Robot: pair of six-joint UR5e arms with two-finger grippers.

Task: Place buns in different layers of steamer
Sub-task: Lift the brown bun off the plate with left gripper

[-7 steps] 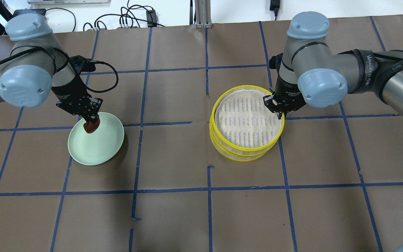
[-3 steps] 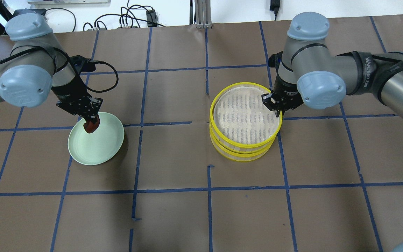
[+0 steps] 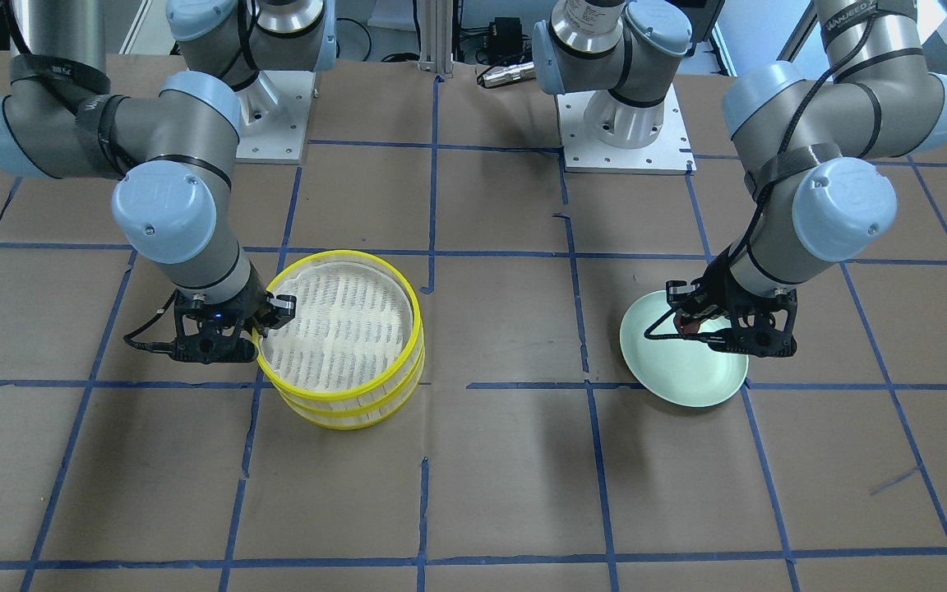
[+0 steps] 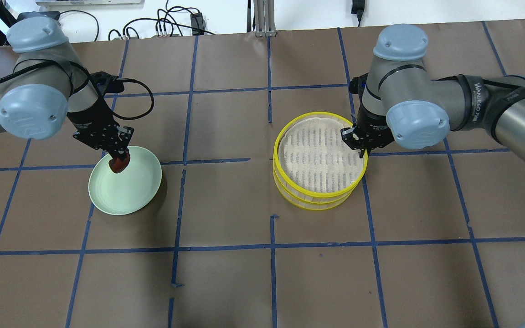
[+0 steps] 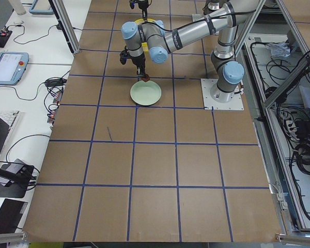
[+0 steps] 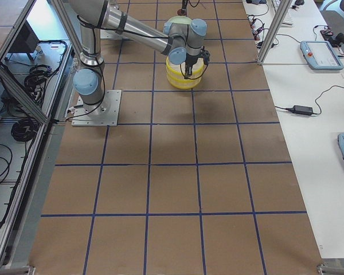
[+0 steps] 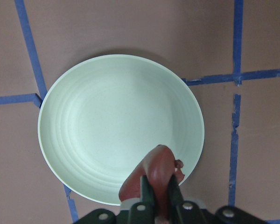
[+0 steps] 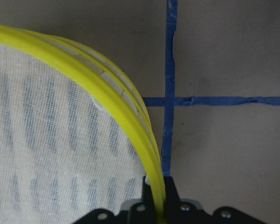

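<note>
Hidden stuff first: the upper tray of the steamer covers the lower tray completely, so whatever's on the lower floor can't be seen. Only the upper tray's white mesh shows. I also can't tell if the two trays are touching or a hair apart; the top one sits a bit off-centre over the bottom one. In the front-facing view the reddish-brown bun is mostly buried behind the left jaws, and in the side views it's just a speck.

The left arm reaches in with its wrist pointing straight down over the rim of the pale green plate. The right arm is bent at the elbow, wrist down too, at the steamer's right edge.

The left jaws are narrow and pinching the bun, which pokes out past the fingertips in the left wrist view and hangs over the plate. Can't say if it's resting on the plate or not. The right jaws are clamped on the upper tray's yellow rim, one finger inside on the mesh side and one outside. The steamer stack sits on the brown desk, well apart from the plate.
</note>
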